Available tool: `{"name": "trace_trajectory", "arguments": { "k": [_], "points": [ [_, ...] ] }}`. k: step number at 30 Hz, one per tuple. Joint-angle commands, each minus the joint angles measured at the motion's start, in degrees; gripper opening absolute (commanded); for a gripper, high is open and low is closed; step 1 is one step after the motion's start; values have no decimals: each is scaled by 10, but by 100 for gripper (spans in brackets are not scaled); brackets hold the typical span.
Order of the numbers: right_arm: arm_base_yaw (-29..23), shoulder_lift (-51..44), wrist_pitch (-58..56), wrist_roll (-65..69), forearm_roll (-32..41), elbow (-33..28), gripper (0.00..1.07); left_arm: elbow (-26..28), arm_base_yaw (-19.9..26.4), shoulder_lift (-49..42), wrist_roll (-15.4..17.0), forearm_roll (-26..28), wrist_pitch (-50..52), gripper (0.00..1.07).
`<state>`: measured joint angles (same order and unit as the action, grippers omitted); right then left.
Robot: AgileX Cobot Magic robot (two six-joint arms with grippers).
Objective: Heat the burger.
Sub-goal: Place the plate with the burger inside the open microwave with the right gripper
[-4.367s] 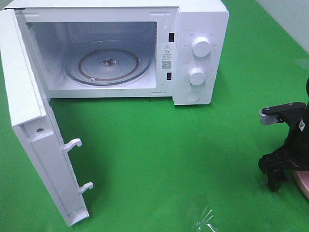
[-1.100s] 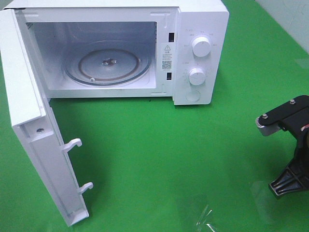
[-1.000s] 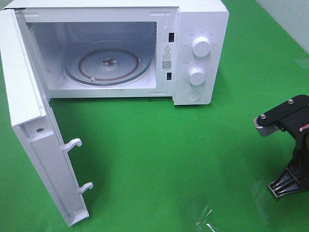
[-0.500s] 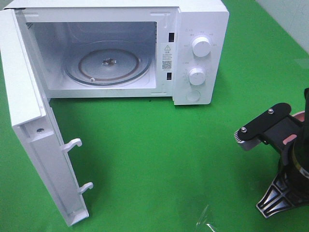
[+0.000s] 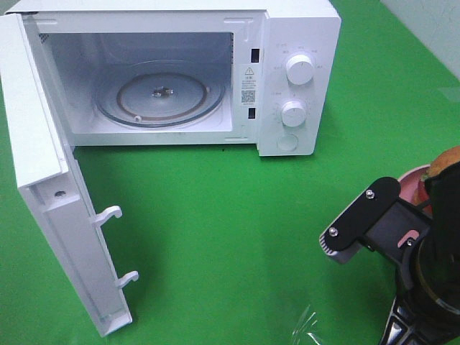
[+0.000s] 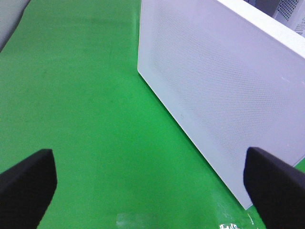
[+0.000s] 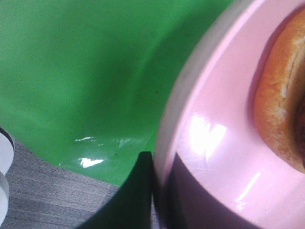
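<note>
The burger (image 5: pixel 447 159) lies on a pink plate (image 5: pixel 412 184) at the far right of the exterior high view, half hidden by my right arm (image 5: pixel 420 280). In the right wrist view its brown bun (image 7: pixel 281 109) rests on the plate (image 7: pixel 214 143), and my right gripper (image 7: pixel 155 186) is shut on the plate's rim. The white microwave (image 5: pixel 295 72) stands at the back with its door (image 5: pixel 50 194) swung wide open and its glass turntable (image 5: pixel 159 93) bare. My left gripper (image 6: pixel 152 186) is open, its fingers (image 6: pixel 26 186) far apart, facing the door's outer face (image 6: pixel 224 90).
Green cloth (image 5: pixel 237 215) covers the table between the microwave and my right arm. A glossy wrinkle (image 5: pixel 309 323) shows near the front edge. In the right wrist view a grey surface (image 7: pixel 33 200) lies beyond the cloth's edge.
My right arm has risen and swung left toward the middle, bringing the pink plate and burger into the exterior high view. The microwave and its door have not moved.
</note>
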<state>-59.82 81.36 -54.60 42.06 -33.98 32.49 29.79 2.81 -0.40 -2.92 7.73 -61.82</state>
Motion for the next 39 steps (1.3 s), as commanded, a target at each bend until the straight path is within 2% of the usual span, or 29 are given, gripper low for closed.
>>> {"name": "trace_trajectory", "arguments": {
  "k": [1, 8, 29, 39],
  "points": [
    [-28, -7, -32, 9, -28, -1, 0, -2, 2, -8, 0, 3, 6, 100],
    [-75, -7, -32, 0, -44, -1, 0, -2, 2, -8, 0, 3, 6, 100],
    [-76, -7, 23, -101, -142, -1, 0, -2, 2, -8, 0, 3, 6, 100],
    [-76, -7, 84, -183, -148, -1, 0, -2, 2, -8, 0, 3, 6, 100]
  ]
}}
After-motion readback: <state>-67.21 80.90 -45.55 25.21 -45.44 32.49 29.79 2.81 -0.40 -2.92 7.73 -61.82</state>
